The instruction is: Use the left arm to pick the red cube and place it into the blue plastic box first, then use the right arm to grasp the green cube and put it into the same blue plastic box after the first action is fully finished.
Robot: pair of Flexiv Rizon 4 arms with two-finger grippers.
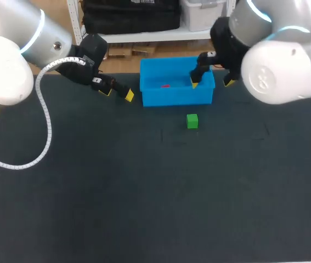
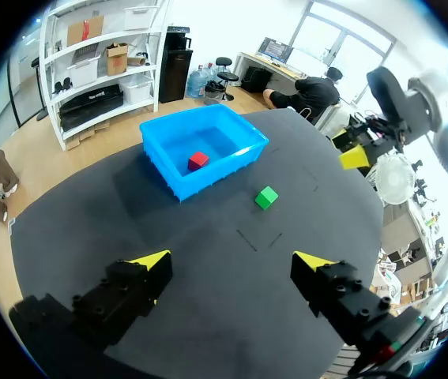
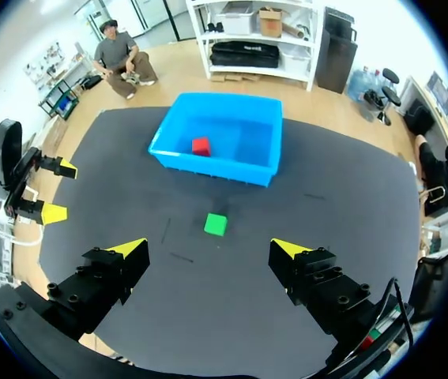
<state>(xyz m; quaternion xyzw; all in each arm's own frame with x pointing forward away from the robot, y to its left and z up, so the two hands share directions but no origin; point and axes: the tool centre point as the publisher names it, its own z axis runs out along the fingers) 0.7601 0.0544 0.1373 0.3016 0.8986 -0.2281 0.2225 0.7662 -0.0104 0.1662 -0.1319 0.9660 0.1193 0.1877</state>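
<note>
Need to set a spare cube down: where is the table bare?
Bare: all the table nearer the robot than the green cube. Crowded: far edge, where left gripper and right gripper hang by the blue box holding the red cube.

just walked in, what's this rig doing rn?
The red cube lies inside the blue plastic box, so the left arm's step looks done. The left tool is open and empty, off the box's left end. The green cube sits on the table in front of the box, untouched. The right tool is open and empty, and in the head view it shows by the box's right end.
</note>
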